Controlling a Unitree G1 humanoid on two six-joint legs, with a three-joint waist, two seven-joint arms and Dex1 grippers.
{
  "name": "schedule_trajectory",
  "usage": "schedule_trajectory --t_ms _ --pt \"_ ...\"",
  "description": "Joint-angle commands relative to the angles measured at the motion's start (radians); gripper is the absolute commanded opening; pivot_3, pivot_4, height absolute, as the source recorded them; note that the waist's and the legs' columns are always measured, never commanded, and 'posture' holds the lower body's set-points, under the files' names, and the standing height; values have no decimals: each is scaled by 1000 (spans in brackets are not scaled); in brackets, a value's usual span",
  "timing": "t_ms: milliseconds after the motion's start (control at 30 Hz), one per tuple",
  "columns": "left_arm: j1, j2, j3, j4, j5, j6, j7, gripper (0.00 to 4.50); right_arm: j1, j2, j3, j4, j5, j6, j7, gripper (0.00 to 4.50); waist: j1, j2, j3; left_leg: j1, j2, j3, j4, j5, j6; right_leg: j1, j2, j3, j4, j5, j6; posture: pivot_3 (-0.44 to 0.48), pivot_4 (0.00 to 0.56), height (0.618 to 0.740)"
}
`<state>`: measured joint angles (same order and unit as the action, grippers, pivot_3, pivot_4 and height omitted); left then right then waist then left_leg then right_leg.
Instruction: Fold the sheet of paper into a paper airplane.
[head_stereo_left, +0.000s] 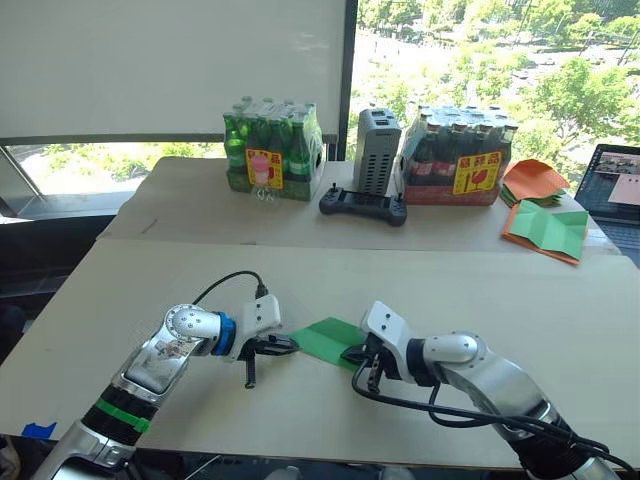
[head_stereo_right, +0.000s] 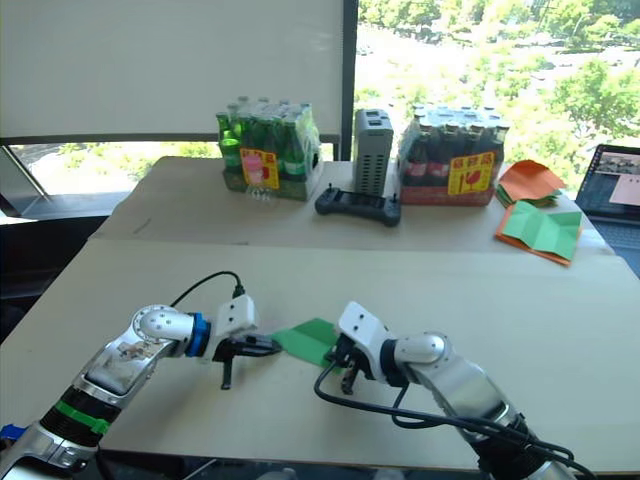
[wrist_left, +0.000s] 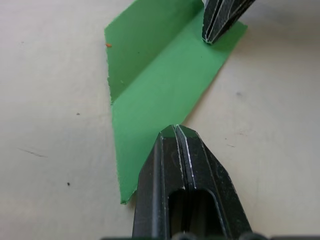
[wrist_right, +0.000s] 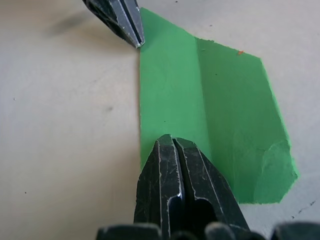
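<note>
Our left gripper (wrist_left: 176, 131) has its 2 black fingers pressed together with no gap between them, the tips set on the near edge of the thin bright green sheet of paper (wrist_left: 160, 85). Our right gripper (wrist_right: 170, 142) is likewise closed, its 2 fingers meeting at a point that rests on the opposite edge of the same sheet. We cannot tell whether either pair pinches the paper or merely presses on it.

The sheet lies flat on the pale beige tabletop (head_stereo_left: 150, 280) between the 2 grippers, near the front edge, with 1 long crease running across it and one corner slightly crumpled.

Farther back, on a second table surface by the window, we see a shrink-wrapped pack of green bottles (head_stereo_left: 272, 150), a grey upright box-shaped device (head_stereo_left: 376, 150) and a pack of dark bottles with red wrapping (head_stereo_left: 455, 157). A black handheld controller (head_stereo_left: 362, 206) lies just in front of the grey device. To the right sit folded orange sheets (head_stereo_left: 533, 180), a flat green sheet edged with orange paper (head_stereo_left: 548, 231), and an open laptop (head_stereo_left: 615, 185) at the edge.
</note>
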<state>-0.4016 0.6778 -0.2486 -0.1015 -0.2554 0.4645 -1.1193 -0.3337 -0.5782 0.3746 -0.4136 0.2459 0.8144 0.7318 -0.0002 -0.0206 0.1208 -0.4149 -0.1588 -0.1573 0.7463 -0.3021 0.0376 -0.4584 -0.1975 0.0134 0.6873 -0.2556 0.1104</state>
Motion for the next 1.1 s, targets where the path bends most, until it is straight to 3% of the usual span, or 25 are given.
schedule_trajectory --t_ms 33,167,433,867,1000,1033,1100 --pt "-36 -14 82 -67 -121 84 -18 15 -6 3 5 -20 -5 12 -5 0 0 0 0 0 0 0 0 0 0 0 0 0 0 0 0 0 150 675" --pt "-20 -29 116 -87 -221 156 -42 15 -4 -1 6 -19 -10 9 -4 0 -4 0 0 0 0 0 0 0 0 0 0 0 0 0 0 0 150 675" --pt "-27 -98 4 33 -72 58 31 15 -4 -3 0 -25 -10 12 -8 0 -1 0 0 0 0 0 0 0 0 1 0 0 0 0 0 0 150 675" --pt "6 -47 -66 111 71 -51 33 15 -3 -11 -28 -56 5 31 -19 0 1 0 0 0 0 0 0 0 0 1 -1 0 -1 0 0 0 150 675" --pt "11 -58 -81 115 87 -61 40 15 -6 21 -91 -70 47 29 -33 0 1 0 0 0 0 0 0 0 0 1 0 0 -1 0 0 0 150 675" --pt "12 -62 -81 114 87 -59 41 0 -5 24 -113 -72 64 39 -29 606 2 0 0 0 0 0 0 0 0 1 -1 0 0 0 0 0 150 675" --pt "14 -66 -80 111 88 -57 43 0 -3 25 -159 -78 102 65 -18 1219 4 0 0 0 0 0 0 0 0 1 0 0 0 0 0 0 150 675"
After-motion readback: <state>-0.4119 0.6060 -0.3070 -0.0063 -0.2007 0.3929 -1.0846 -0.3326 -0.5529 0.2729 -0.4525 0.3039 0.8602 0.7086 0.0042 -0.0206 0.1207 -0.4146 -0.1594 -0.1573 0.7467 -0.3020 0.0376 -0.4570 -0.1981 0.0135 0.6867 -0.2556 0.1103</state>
